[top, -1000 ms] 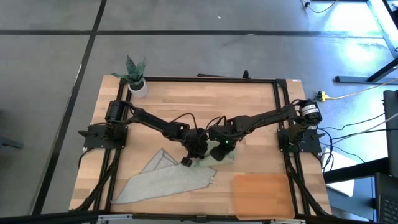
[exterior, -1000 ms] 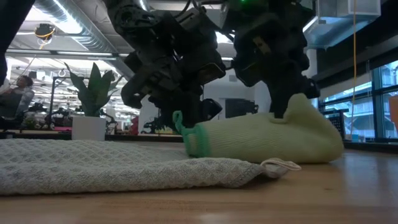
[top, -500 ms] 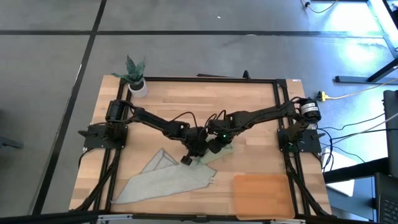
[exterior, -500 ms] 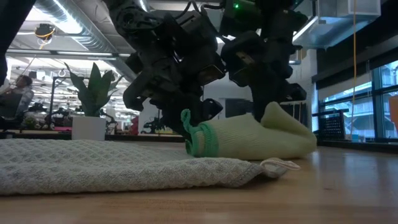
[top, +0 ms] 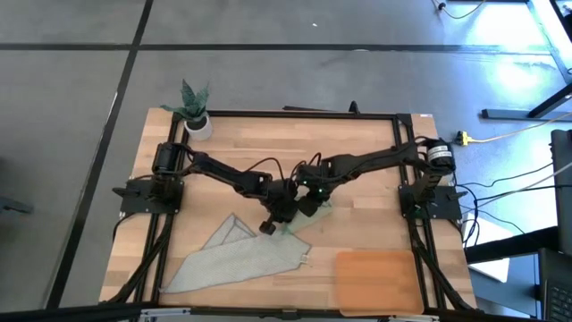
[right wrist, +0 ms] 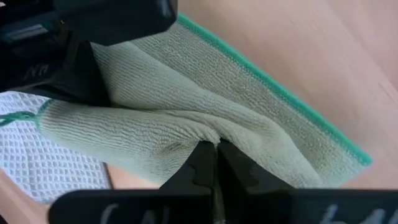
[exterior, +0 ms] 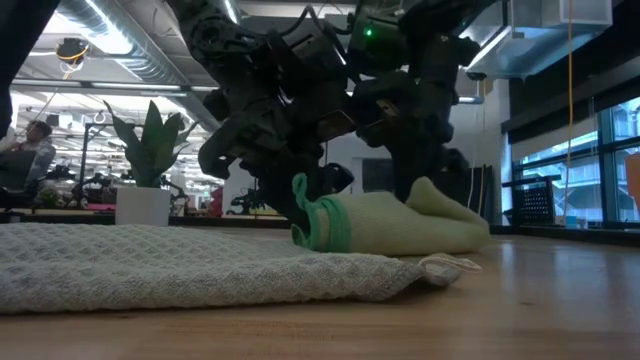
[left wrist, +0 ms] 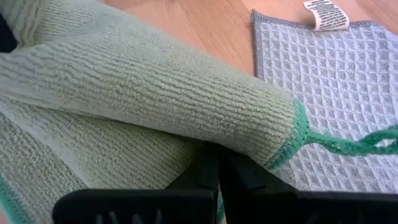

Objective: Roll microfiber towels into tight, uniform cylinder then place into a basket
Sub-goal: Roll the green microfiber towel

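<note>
Both grippers [top: 288, 215] pinch the rolled green towel [exterior: 395, 225], lying crosswise beside grey towel [top: 237, 259].

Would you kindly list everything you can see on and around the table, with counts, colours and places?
Green towel: one, pale sage with a green edge, rolled, at the table's middle.
Grey towel: one, pale grey, lying flat at the near left, beside the green one.
Board: one, orange-brown, flat, at the near right corner.
Potted plant: one, green leaves in a white pot, at the far left corner.
Table: one, pale wood.
Person: one, far off in the room behind.
Left end effector: one, dark, shut on the green towel at the end nearer the grey towel.
Right end effector: one, dark, shut on the green towel farther along.
</note>
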